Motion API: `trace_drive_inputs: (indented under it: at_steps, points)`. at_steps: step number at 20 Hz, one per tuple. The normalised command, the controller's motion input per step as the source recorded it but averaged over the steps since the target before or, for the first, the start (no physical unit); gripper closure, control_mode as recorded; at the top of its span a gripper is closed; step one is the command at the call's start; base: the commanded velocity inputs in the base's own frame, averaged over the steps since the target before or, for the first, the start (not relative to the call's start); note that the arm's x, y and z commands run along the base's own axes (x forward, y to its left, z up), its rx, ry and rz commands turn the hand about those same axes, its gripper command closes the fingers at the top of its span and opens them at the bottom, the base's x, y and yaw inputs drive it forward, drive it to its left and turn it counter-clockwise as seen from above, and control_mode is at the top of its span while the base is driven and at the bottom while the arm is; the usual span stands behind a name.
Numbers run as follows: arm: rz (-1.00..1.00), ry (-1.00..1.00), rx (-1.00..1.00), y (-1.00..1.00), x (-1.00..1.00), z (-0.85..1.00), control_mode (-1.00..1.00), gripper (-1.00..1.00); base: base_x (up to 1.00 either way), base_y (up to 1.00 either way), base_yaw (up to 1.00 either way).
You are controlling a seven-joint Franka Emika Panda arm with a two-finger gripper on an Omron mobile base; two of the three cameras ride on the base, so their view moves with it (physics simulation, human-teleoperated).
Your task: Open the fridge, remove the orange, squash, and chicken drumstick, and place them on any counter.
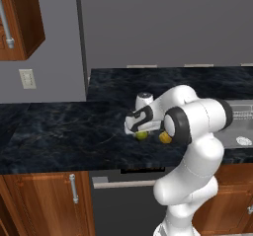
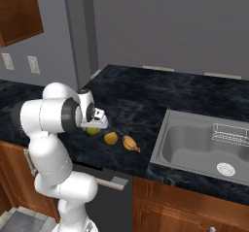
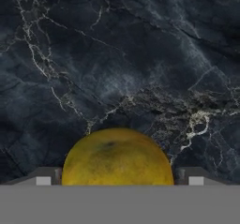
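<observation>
Counter (image 2: 146, 100): black stone, pale veins; steel sink (image 2: 204, 148) at its right end, nothing of the task in the basin. On counter near front edge you have three pieces in a row: drumstick (image 2: 130, 143) nearest sink, long axis slanting toward the edge; squash (image 2: 111, 138) beside it; orange (image 3: 117, 157) directly under the hand (image 2: 98, 120). Fingertips (image 3: 43, 181) flank orange either side, spread about its width; whether gripping, you cannot tell. Orange appears set down; lift straight up to clear.
</observation>
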Motion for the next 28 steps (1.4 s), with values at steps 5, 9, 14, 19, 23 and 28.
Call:
trace_drive_inputs:
  at_steps: [5,9,14,19,23,28]
  points:
    - [0.00,-0.25,0.00,0.00,-0.14,0.59,-1.00,-1.00,0.00,0.00,0.00]
    - [0.00,-0.30,0.00,0.00,-0.27,0.86,-1.00,-1.00,0.00,0.00,0.00]
    - [0.01,-0.29,0.00,-0.01,-0.45,0.97,-1.00,-1.00,0.00,0.00,0.00]
    - [0.03,-0.22,0.00,-0.12,-0.43,1.00,-1.00,-1.00,0.00,0.00,0.00]
    - [0.08,-0.17,0.00,-0.15,-0.65,1.00,-1.00,-1.00,0.00,0.00,0.00]
    - [0.09,-0.12,0.00,-0.17,-0.89,0.96,-1.00,-1.00,0.00,0.00,0.00]
